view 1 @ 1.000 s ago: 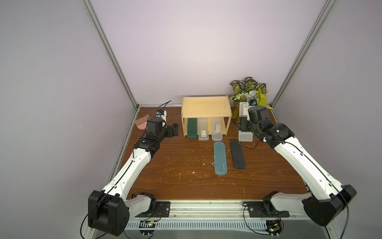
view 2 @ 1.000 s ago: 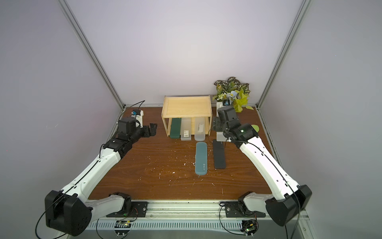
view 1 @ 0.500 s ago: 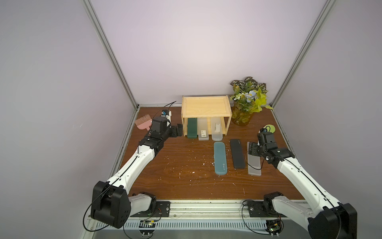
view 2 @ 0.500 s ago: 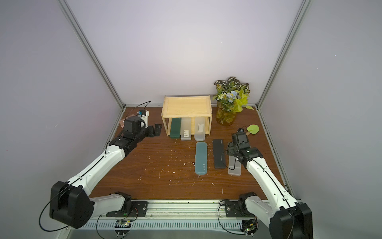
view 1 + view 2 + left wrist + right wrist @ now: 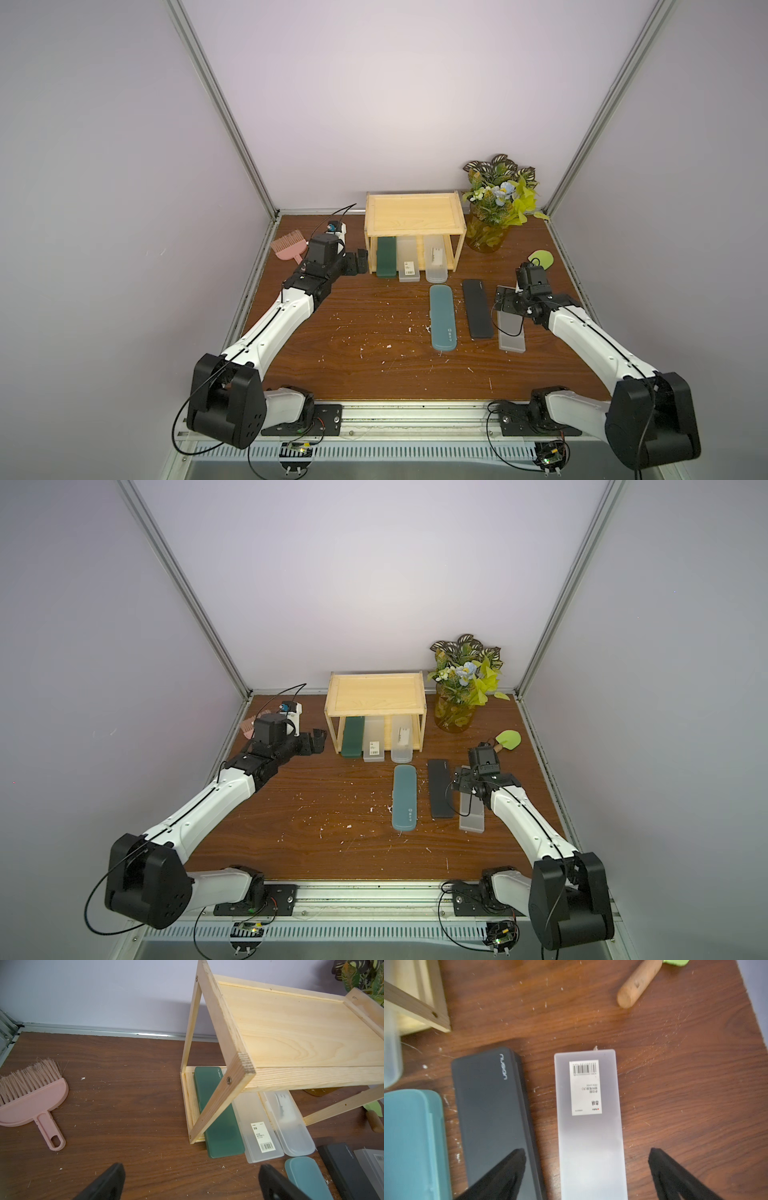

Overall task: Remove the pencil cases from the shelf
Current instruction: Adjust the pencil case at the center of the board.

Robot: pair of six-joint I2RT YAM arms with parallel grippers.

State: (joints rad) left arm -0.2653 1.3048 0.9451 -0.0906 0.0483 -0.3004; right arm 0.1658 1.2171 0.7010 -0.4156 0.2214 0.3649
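Presently three of the pencil cases lie on the lower tier of the shelf [image 5: 413,229]: the dark green case [image 5: 385,259], the frosted case on the shelf [image 5: 407,264] and the clear rounded case [image 5: 435,262]. They lie side by side, each with its long axis running front to back and its near end projecting past the front edge toward the robot. The teal case [image 5: 443,318], the black case [image 5: 478,307] and the frosted case on the table [image 5: 512,336] lie parallel on the table [image 5: 353,324], in front of the shelf and toward its right. The right gripper [image 5: 586,1151] hangs over the frosted case on the table, jaws spread wide to either side of it, gripping nothing. The left gripper [image 5: 362,261], jaws likewise wide apart and empty, sits just beside the shelf's left side. On this evidence the left arm is the nearer to the shelved cases. The dark green case is closest to it, lying to the gripper's right just beyond the front post. Post and upper tier appear to obstruct entry from the side and from above. The exposed near end is judged the accessible part, so the move calls for a frontal approach, jaws across the short width, and a draw along the long axis.
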